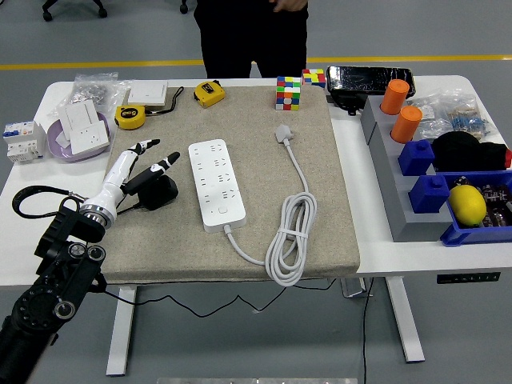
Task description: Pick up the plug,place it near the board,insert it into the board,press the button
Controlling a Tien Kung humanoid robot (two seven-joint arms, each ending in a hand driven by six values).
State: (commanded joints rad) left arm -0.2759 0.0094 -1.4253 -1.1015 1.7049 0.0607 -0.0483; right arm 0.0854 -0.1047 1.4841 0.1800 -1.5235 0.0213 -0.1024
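The white power strip (214, 184) lies lengthwise in the middle of the beige mat (320, 232), its button end nearest me. Its white cord (290, 236) coils to the right and ends in a white plug (284, 134) farther back. A black plug-like block (159, 192) rests on the mat just left of the strip. My left hand (152, 164) hovers over that block with fingers (146, 146) spread, and I cannot tell whether it touches the block. My right hand is out of view.
Two yellow tape measures (210, 93) and a Rubik's cube (289, 92) sit at the mat's back edge. A purple dish (76, 136) with white sockets stands at the left. Grey trays with orange cups (394, 96) and blue bins line the right. A person stands behind the table.
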